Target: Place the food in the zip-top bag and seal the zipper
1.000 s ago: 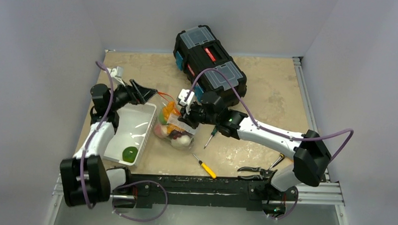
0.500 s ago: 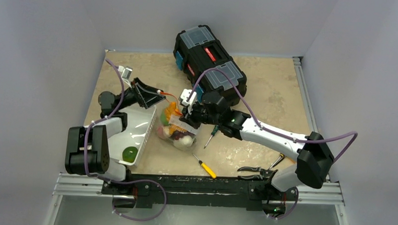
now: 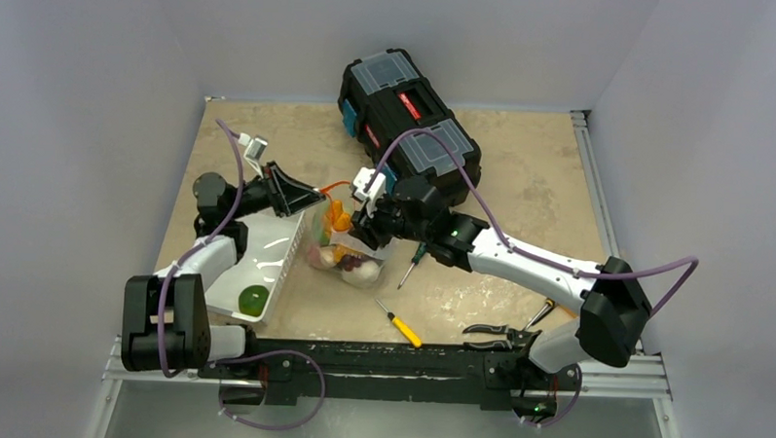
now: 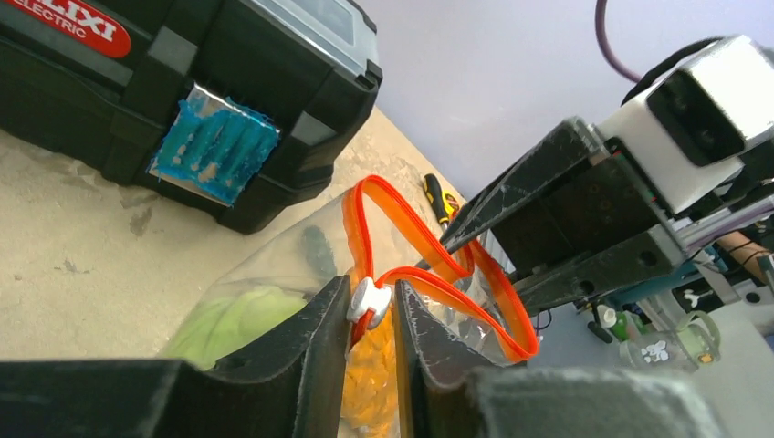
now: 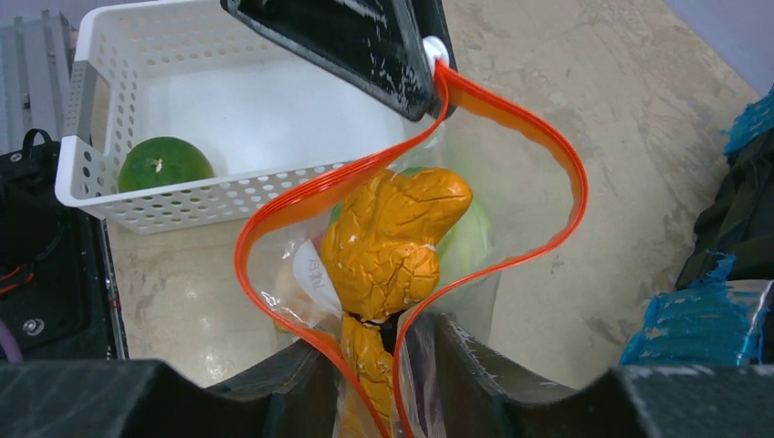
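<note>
A white basket (image 3: 283,264) sits by the table's (image 3: 522,185) left edge, with a green round fruit (image 3: 254,300) inside. Just right of it, near the table's middle, the clear bag (image 3: 344,252) holds an orange carrot (image 5: 392,237) and a pale cabbage (image 5: 461,246). The left gripper (image 4: 370,306) is narrowed onto the white tab (image 4: 368,298) of the bag's orange zipper (image 4: 350,228), which gapes in a loop. The right gripper (image 5: 379,351) straddles the strip, fingers slightly parted; I cannot tell if they pinch it. A black toolbox (image 3: 407,108) lies by the far edge.
</note>
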